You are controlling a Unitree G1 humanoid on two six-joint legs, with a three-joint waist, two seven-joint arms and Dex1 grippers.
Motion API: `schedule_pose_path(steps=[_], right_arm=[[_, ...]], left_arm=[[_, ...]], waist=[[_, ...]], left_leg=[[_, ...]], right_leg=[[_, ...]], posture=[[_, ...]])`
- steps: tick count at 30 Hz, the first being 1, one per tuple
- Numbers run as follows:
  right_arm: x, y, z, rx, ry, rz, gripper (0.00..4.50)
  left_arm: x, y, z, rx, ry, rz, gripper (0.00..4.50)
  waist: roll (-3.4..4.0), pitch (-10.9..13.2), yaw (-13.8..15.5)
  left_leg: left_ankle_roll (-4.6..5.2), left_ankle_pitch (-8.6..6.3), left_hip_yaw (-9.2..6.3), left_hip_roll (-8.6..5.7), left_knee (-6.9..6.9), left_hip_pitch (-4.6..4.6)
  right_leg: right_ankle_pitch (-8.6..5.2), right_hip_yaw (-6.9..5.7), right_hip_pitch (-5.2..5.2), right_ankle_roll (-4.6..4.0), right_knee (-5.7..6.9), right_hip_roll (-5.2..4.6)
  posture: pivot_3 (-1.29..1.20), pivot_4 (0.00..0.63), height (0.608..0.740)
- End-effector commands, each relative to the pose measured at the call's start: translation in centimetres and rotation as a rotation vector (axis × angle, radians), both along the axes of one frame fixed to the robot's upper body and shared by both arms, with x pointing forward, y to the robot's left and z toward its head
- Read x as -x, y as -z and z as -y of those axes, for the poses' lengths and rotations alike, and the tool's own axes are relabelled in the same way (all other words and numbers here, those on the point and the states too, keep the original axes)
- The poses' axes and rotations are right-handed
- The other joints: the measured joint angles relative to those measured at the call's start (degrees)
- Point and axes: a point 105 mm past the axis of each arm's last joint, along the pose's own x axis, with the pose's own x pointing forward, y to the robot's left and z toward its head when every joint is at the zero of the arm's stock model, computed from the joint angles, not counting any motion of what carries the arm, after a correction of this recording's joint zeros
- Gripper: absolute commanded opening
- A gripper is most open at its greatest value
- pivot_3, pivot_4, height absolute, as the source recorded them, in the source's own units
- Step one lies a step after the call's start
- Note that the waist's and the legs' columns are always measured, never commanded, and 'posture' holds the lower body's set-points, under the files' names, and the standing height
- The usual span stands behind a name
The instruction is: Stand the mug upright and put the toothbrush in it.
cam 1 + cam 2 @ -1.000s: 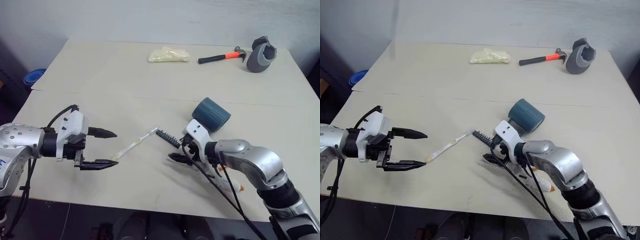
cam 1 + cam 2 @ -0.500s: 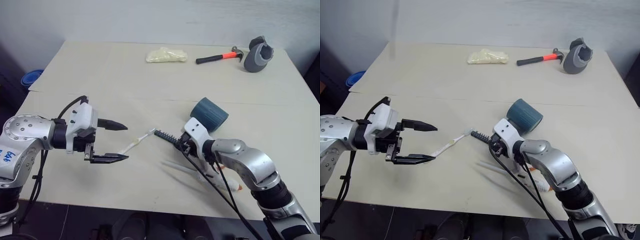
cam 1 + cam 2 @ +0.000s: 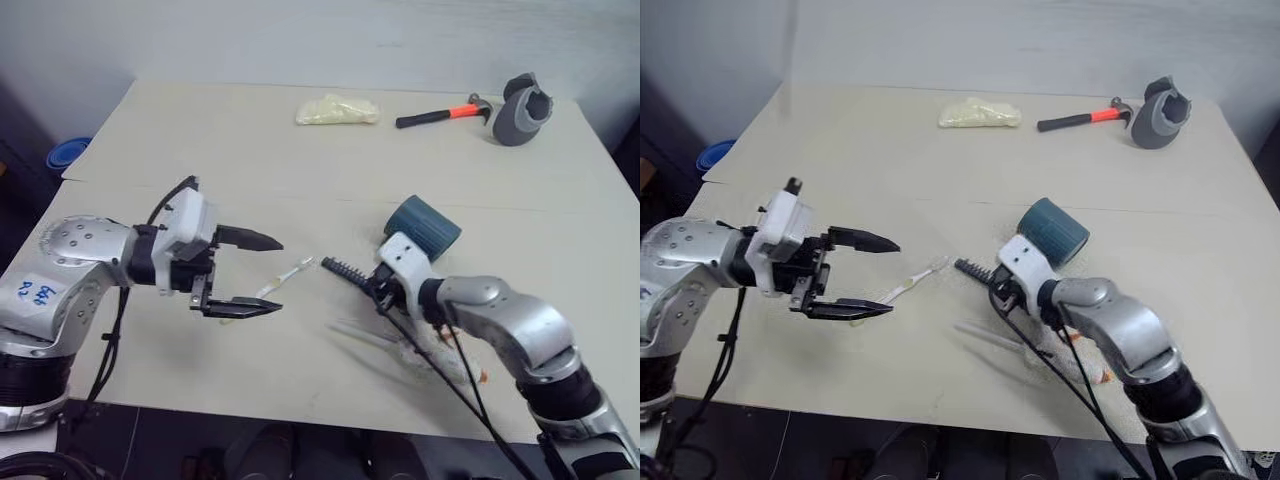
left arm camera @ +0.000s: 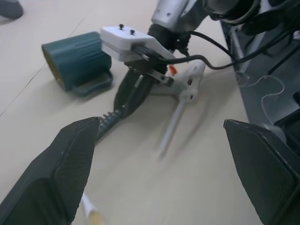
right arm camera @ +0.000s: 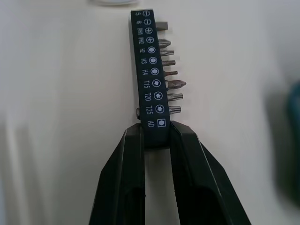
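Note:
The dark teal mug (image 3: 425, 227) lies on its side right of the table's middle, its handle resting on the table. The slim white toothbrush (image 3: 285, 278) lies flat to its left, pale yellow end toward me. My left gripper (image 3: 280, 276) is open, in the air near the toothbrush's handle end, not touching it. My right gripper (image 5: 155, 133) is shut on the near end of a black bit strip (image 5: 150, 70), just in front of the mug. The left wrist view shows the mug (image 4: 77, 58) with its mouth facing sideways.
A white glue gun (image 3: 440, 350) and a clear stick (image 3: 360, 335) lie under my right forearm. At the far edge are a pale yellow bag (image 3: 338, 108), an orange-handled hammer (image 3: 445, 112) and a grey hollow object (image 3: 522, 108).
My left gripper moved right, in the air near the toothbrush's handle end, staying open. My right gripper, already open at the bit strip, moved slightly and shut on its end.

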Motion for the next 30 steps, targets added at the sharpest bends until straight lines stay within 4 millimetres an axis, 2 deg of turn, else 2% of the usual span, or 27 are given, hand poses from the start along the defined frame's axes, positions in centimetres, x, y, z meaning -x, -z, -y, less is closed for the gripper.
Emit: schedule_pose_path(steps=[1,3,5,7,10,14,17,19,21,23,25,27,30], right_arm=[[3.1,-6.5,2.0,-0.108,-0.111,0.13,0.4],[5.7,-8.4,5.2,-0.133,-0.126,0.106,0.4],[6.8,-9.0,8.9,-0.12,-0.007,0.086,0.4],[7.8,-8.6,12.2,-0.061,0.111,0.063,0.4],[8.8,-7.9,17.1,-0.068,0.308,0.053,0.4],[8.7,-6.0,21.3,-0.066,0.514,0.051,0.4],[7.9,-3.3,22.9,-0.229,0.658,0.036,0.4],[7.2,-1.4,23.9,-0.28,0.753,0.023,1.14],[6.9,-0.3,24.8,-0.253,0.814,0.028,1.69],[6.5,-0.2,26.1,-0.204,0.885,0.067,2.4],[6.2,-0.8,26.5,-0.157,0.888,0.101,3.08],[5.8,-2.1,25.4,-0.137,0.805,0.124,3.72],[5.1,-4.2,21.5,-0.169,0.622,0.091,3.72]], left_arm=[[0.3,-0.3,1.6,0.021,0.076,0.016,4.5],[0.0,-0.3,2.7,0.03,0.114,0.03,4.5],[-0.5,-0.7,3.5,0.057,0.14,0.043,4.5],[-0.7,-1.2,4.3,0.089,0.168,0.049,4.5],[-0.9,-1.4,5.5,0.114,0.208,0.056,4.5],[-0.9,-1.3,6.3,0.125,0.234,0.063,4.5],[-0.9,-1.4,6.6,0.131,0.241,0.07,4.5],[-1.0,-1.5,6.5,0.128,0.236,0.076,4.5],[-1.0,-1.6,6.4,0.126,0.233,0.079,4.5],[-0.9,-1.7,6.2,0.126,0.229,0.078,4.5],[-0.8,-1.7,6.1,0.123,0.22,0.076,4.5],[-0.8,-1.6,5.9,0.122,0.209,0.075,4.5],[-0.7,-1.6,5.7,0.119,0.194,0.077,4.5]], waist=[[0.01,0.0,0.23],[0.01,0.0,0.87],[-0.02,-0.01,1.39],[-0.05,-0.01,1.57],[-0.06,-0.01,1.35],[-0.05,-0.01,0.85],[-0.07,-0.02,0.62],[-0.05,-0.02,0.48],[0.1,-0.04,0.39],[0.13,-0.06,0.45],[0.13,-0.06,0.43],[0.15,-0.06,0.31],[0.17,-0.06,-0.07]], left_leg=[[0.0,0.0,0.0,0.0,-0.01,0.0],[0.03,-0.02,-0.1,0.01,-0.03,-0.06],[0.16,-0.1,-0.12,0.0,-0.02,-0.06],[0.23,-0.14,0.09,-0.03,0.03,-0.06],[0.26,-0.15,0.21,-0.08,0.16,0.01],[0.26,-0.15,0.42,-0.09,0.27,0.16],[0.24,-0.14,0.37,-0.02,0.27,0.18],[0.23,-0.13,0.32,0.02,0.29,0.17],[0.23,-0.13,0.3,-0.02,0.29,0.14],[0.23,-0.13,0.3,-0.03,0.27,0.12],[0.23,-0.13,0.3,-0.04,0.28,0.11],[0.23,-0.13,0.29,-0.03,0.26,0.11],[0.23,-0.13,0.29,-0.01,0.24,0.11]], right_leg=[[0.0,-0.01,0.0,0.0,0.0,0.0],[0.0,-0.12,0.03,0.0,-0.06,0.02],[0.0,-0.21,0.11,0.0,-0.13,0.02],[0.02,-0.21,0.14,0.04,-0.2,-0.02],[0.05,-0.16,0.22,0.1,-0.13,-0.02],[0.08,0.01,0.22,0.13,0.05,-0.01],[0.08,0.01,0.22,0.12,0.05,0.04],[0.08,0.02,0.22,0.12,0.04,-0.01],[0.08,0.03,0.18,0.12,0.05,-0.08],[0.08,0.03,0.16,0.12,0.05,-0.1],[0.08,0.03,0.16,0.12,0.03,-0.1],[0.08,0.03,0.15,0.12,0.02,-0.08],[0.08,0.03,0.16,0.12,0.02,-0.07]], posture=[[0.0,0.15,0.74],[0.0,0.15,0.74],[0.0,0.15,0.74],[0.0,0.15,0.74],[0.0,0.15,0.74],[0.0,0.15,0.74],[0.0,0.15,0.74],[0.0,0.15,0.74],[0.0,0.15,0.74],[0.0,0.15,0.74],[0.0,0.15,0.74],[0.0,0.15,0.74],[0.0,0.15,0.74]])
